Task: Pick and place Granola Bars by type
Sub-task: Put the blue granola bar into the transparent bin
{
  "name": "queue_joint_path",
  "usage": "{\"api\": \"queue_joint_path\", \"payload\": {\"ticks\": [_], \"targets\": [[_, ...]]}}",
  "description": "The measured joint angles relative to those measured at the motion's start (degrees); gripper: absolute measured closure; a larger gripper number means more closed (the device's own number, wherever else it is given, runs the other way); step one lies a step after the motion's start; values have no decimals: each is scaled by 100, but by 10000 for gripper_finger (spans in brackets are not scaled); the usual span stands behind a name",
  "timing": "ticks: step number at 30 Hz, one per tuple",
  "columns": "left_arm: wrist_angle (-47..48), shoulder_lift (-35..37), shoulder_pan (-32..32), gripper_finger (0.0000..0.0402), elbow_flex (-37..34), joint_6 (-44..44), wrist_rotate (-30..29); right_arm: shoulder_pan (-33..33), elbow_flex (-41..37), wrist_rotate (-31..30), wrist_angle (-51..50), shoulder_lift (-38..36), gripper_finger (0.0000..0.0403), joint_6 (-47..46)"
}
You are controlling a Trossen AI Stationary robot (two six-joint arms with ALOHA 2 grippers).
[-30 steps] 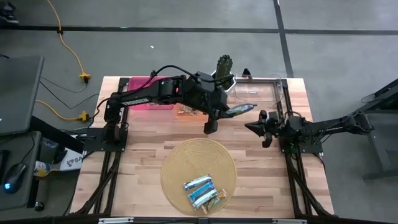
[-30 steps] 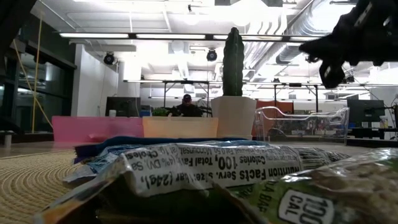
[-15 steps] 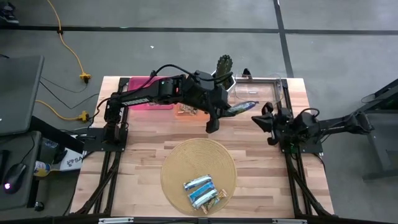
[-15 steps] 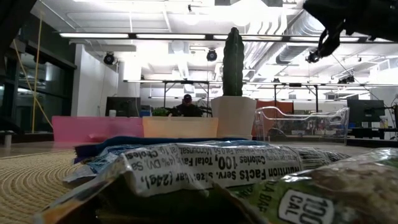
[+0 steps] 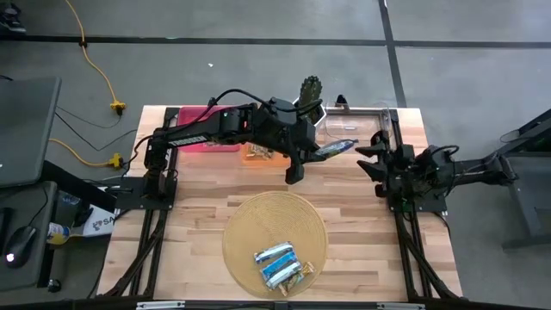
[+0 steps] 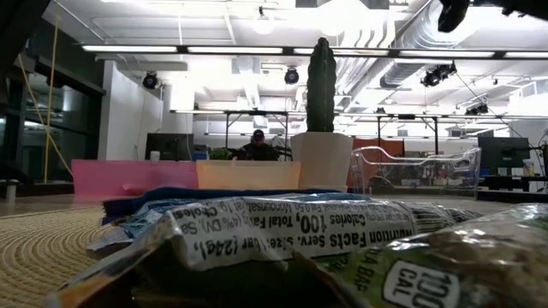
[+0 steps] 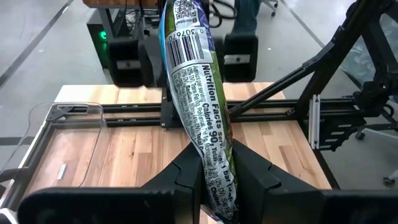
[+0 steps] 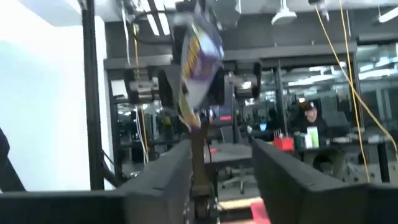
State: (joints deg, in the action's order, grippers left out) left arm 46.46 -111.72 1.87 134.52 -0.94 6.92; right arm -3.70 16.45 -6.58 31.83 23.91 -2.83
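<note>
My left gripper (image 5: 303, 158) reaches over the table's middle, shut on a granola bar (image 5: 336, 148) in a blue-green wrapper with a barcode (image 7: 196, 93). The bar sticks out toward the table's right, near a clear tray (image 5: 366, 127). My right gripper (image 5: 370, 159) stands open just right of the bar's free end and faces it (image 8: 196, 62), touching nothing. Several more granola bars (image 5: 277, 263) lie flat on a round woven mat (image 5: 258, 220) at the near middle; they fill the low view's foreground (image 6: 282, 227). My left gripper pinches the bar's near end (image 7: 214, 186) between its two fingers (image 7: 186, 177). The fingers come level from the table's left and lie along the bar. The bar juts straight out beyond them, lifted clear of the table.
A cactus (image 5: 310, 89) in a white pot (image 6: 323, 159) stands at the far edge. A pink tray (image 5: 202, 131) and a tan tray (image 5: 256, 153) lie left of it. A person (image 6: 255, 147) sits in the room beyond. Bare wood lies between the mat and the trays.
My right gripper has risen almost straight up. It has opened. My left gripper and its bar have kept still.
</note>
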Motion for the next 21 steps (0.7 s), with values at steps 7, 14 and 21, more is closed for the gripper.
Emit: {"api": "queue_joint_path", "payload": {"ticks": [7, 14, 21], "targets": [[-7, 0, 0, 342, 0, 4, 2, 2, 631, 90, 62, 355, 161, 443], [-61, -2, 0, 341, 0, 79, 0, 5, 1178, -69, 97, 1314, 137, 742], [-61, -2, 0, 341, 0, 79, 0, 183, 1291, 109, 1267, 2021, 136, 565]]}}
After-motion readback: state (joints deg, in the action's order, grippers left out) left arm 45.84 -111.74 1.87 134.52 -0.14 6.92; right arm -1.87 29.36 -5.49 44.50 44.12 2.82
